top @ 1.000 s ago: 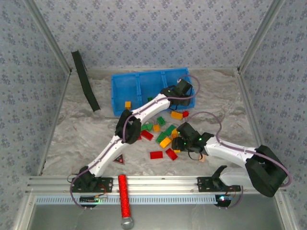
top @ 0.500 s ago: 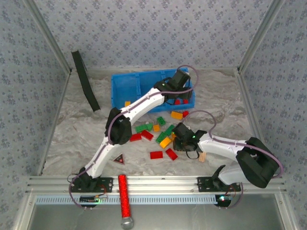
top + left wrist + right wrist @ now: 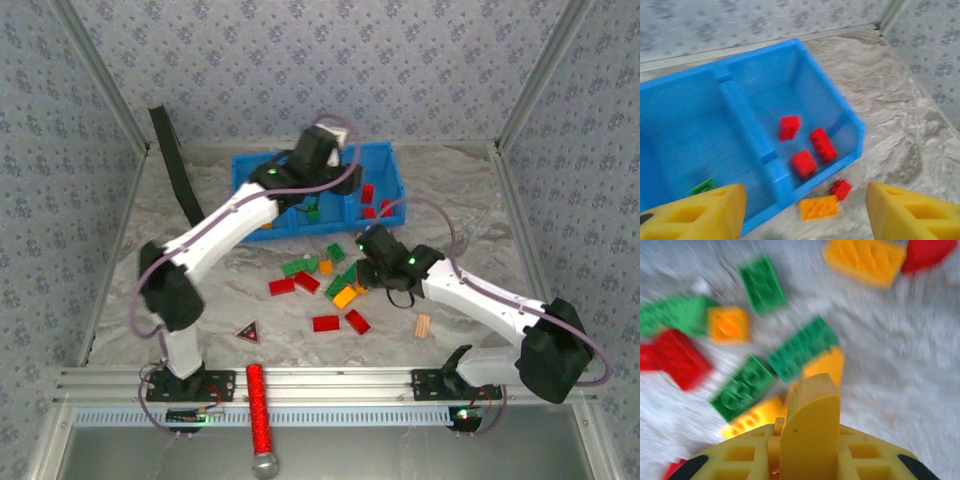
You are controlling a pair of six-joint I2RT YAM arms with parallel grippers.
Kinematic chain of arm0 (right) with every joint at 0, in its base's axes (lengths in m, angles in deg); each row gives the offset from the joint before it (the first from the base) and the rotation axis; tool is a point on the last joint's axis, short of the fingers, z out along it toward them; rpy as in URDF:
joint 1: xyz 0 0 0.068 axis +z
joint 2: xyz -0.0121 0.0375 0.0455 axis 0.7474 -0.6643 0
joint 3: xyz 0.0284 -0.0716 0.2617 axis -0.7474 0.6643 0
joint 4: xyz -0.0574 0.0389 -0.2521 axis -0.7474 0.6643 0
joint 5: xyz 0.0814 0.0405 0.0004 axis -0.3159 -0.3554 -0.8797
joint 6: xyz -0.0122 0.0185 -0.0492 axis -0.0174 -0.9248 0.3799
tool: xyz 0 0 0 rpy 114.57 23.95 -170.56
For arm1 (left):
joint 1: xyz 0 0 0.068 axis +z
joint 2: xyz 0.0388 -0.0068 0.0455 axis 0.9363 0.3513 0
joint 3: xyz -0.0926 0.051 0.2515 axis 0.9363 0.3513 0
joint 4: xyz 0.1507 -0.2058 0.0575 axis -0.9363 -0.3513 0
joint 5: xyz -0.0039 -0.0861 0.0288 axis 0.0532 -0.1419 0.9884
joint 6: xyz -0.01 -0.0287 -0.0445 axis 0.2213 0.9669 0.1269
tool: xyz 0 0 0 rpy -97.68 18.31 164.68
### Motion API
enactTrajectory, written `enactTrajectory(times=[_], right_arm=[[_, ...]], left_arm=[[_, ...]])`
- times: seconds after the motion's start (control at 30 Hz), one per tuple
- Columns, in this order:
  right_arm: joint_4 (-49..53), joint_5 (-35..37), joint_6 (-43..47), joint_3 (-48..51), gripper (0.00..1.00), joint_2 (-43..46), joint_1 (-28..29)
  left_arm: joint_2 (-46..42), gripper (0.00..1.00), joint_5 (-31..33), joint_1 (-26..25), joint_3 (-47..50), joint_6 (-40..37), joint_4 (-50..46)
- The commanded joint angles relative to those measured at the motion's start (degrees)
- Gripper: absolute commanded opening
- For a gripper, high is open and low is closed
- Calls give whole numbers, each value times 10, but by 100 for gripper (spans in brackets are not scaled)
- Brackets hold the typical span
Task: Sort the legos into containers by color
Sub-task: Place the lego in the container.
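Your left end effector (image 3: pixel 322 145) has swung from the blue bin's (image 3: pixel 250 190) right end to over its middle. The right end effector (image 3: pixel 362 278) has closed.

From above, the right one sits among loose bricks (image 3: pixel 325 322) on the desk (image 3: pixel 200 290).

Left wrist: its fingers (image 3: pixel 700 210) stand apart and empty, with red bricks (image 3: pixel 802 162) in the end compartment.

Right wrist: its fingers (image 3: pixel 810 415) are together. You can't tell whether a brick is pinched.

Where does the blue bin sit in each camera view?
Top external: bin at upper centre.
Left wrist: bin from the left edge to centre, its front side nearest the lens.
Right wrist: aimed at loose bricks.
Shared landmark: red bricks in the bin's right compartment.
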Motion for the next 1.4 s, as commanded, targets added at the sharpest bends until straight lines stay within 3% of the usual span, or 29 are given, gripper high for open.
enactTrajectory(times=[0.0,0.33,0.63,0.97,1.13,1.37], right_arm=[[31,23,91,-94,21,-36,-3],[-14,-17,216,-414,21,-284,-2],[-5,-50,265,-652,22,-493,13],[-5,-51,322,-807,24,-652,32],[28,-54,329,-877,25,-713,34],[59,-66,284,-885,27,-741,36]], left_arm=[[-105,66,12,33,104,11,32],[-370,68,65,68,323,58,-38],[-530,70,47,69,455,116,-115],[-617,71,-12,69,561,187,-133],[-651,71,-7,69,587,216,-140],[-682,73,-2,69,592,232,-190]])
